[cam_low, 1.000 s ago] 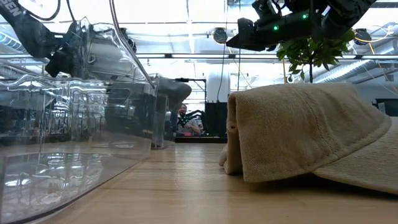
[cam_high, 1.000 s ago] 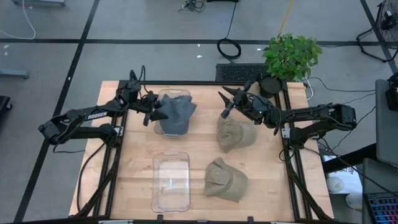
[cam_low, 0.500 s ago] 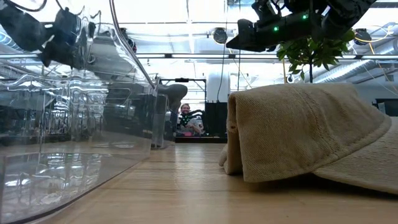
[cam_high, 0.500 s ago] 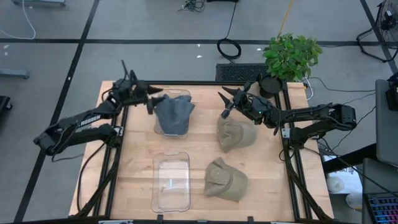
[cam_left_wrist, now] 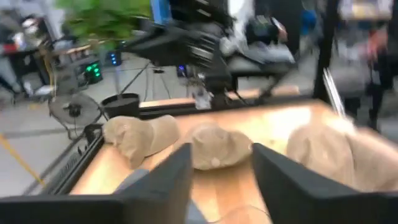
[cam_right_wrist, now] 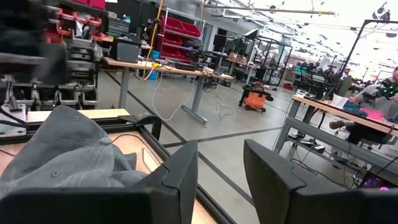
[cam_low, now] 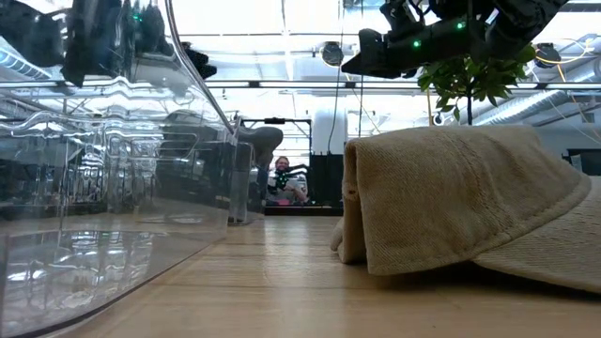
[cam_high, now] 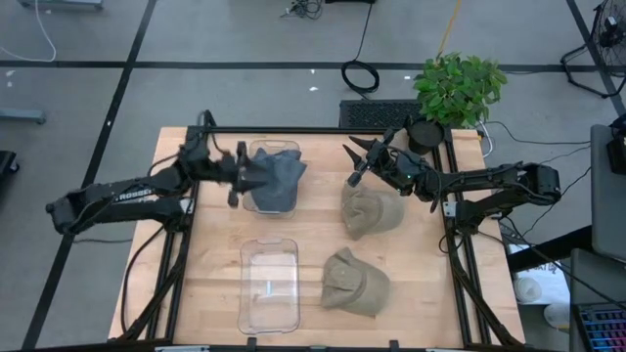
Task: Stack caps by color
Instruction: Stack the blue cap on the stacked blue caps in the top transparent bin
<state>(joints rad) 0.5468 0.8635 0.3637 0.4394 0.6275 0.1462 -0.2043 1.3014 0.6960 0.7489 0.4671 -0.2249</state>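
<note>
- A wooden table point(cam_high: 220, 244) stands on grey floor; a potted plant point(cam_high: 458, 88) sits off its 1 o'clock corner.
- The far clear bin point(cam_high: 256, 200) holds blue-grey caps point(cam_high: 277, 176); the near bin point(cam_high: 268, 284) is at 6 o'clock.
- Tan caps point(cam_high: 372, 209) lie at 3 o'clock, another tan cap point(cam_high: 354, 282) at 5 o'clock.
- The left gripper point(cam_high: 239, 178) is above the blue-grey caps' edge, fingers apart.
- The right gripper point(cam_high: 354, 164) hovers, fingers apart, at 1 o'clock.

light: bright, even overhead | low view: backlit glare | left wrist: motion-blurred (others sharp)
</note>
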